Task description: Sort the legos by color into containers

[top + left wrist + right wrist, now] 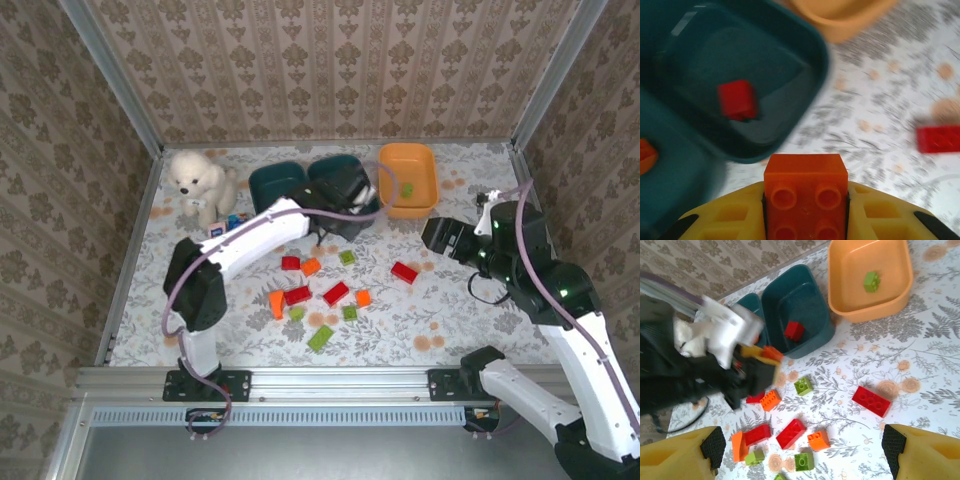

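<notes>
Currently, the left tool (806, 215) is clamped on an orange brick (806, 192) near the rim of a teal tray (816, 55) containing one red brick (737, 99). Loose legos (320, 290) lie on the worktop (440, 310). The orange tray (408, 148) holds one green brick (407, 188). The right tool (432, 236) stands wide open, empty.

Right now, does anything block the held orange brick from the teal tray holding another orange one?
Nothing visible does: the orange brick in the left pincer hangs close beside that teal tray.
</notes>
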Tool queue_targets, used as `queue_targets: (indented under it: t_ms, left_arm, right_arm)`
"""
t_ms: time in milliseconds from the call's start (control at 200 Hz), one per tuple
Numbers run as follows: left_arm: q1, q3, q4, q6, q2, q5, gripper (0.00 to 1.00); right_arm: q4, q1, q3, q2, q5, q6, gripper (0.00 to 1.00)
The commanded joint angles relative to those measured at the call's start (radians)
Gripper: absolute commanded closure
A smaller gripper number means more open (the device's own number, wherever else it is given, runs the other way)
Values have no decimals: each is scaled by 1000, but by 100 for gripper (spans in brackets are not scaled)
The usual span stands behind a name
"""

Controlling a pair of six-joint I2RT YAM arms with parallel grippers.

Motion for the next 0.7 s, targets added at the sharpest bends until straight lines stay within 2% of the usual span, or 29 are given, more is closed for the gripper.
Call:
queue_targets:
  t_ms: [0,300,445,695]
  left_arm:
    - [79,-49,-67,-70,5,-35,71]
    - [263,-52,-140,-35,93,-60,71]
    - [308,-32,-157,-29,160,-79,71]
    - [339,37,-169,-22,264,-91,71]
  right_arm:
    - [72,-2,4,44,-78,-14,15]
    - [108,-3,4,175,-193,-20,16]
    - [101,-3,4,228,-241,-17,17]
    - [114,-3,-1,243,-255,-15,17]
